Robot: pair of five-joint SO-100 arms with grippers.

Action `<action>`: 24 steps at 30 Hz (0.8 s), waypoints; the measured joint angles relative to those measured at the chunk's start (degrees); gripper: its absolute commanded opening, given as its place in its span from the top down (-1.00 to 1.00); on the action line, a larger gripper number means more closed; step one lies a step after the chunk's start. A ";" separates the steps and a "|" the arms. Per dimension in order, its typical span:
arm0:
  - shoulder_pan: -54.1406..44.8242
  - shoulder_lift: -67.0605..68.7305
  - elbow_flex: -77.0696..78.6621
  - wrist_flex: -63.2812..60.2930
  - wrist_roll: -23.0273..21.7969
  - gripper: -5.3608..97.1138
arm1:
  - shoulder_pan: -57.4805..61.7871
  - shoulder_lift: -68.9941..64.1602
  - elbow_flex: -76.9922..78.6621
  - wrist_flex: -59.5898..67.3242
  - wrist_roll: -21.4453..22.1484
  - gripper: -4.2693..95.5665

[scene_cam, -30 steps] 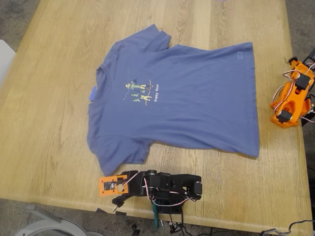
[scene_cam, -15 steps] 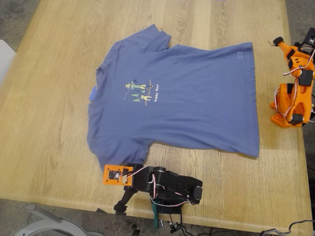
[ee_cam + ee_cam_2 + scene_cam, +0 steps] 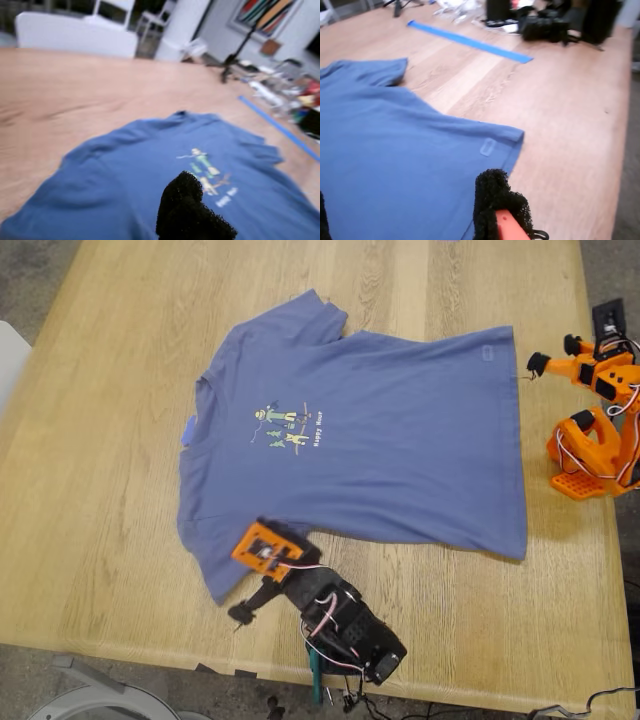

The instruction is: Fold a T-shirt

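The periwinkle-blue cotton T-shirt [image 3: 360,440] lies flat on the wooden bench [image 3: 90,490], my first hand [image 3: 243,612] beside its sleeve, my second hand [image 3: 533,364] beside its hem corner, both openings unclear.

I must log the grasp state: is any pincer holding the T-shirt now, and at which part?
Nothing is held. My first gripper and my second gripper are both off the flat T-shirt.

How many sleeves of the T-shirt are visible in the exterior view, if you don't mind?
2: one sleeve lies toward the exterior view's top, the other sleeve toward its bottom, partly covered by an arm.
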 measured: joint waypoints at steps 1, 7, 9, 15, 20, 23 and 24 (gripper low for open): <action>1.23 -2.46 -2.81 0.35 -0.26 -0.75 | -1.23 -2.02 -2.20 1.05 -0.09 0.10; 7.29 -19.34 -17.23 3.34 -0.88 -0.74 | -8.26 -13.62 -15.21 6.77 -1.93 0.13; 9.23 -24.61 -21.01 5.45 -0.88 -0.74 | -10.81 -16.79 -18.37 8.61 -2.55 0.14; 15.29 -39.11 -29.62 12.04 -0.88 -0.75 | -21.62 -22.41 -20.92 12.13 -3.25 0.19; 17.58 -48.78 -34.98 15.64 -0.88 -0.75 | -31.03 -30.15 -21.62 8.61 -4.04 0.24; 17.31 -53.53 -37.27 17.49 -0.88 -0.75 | -37.71 -37.71 -24.52 6.59 -4.04 0.27; 16.96 -55.11 -37.62 17.58 -0.88 -0.75 | -39.90 -39.90 -25.40 5.89 -4.04 0.28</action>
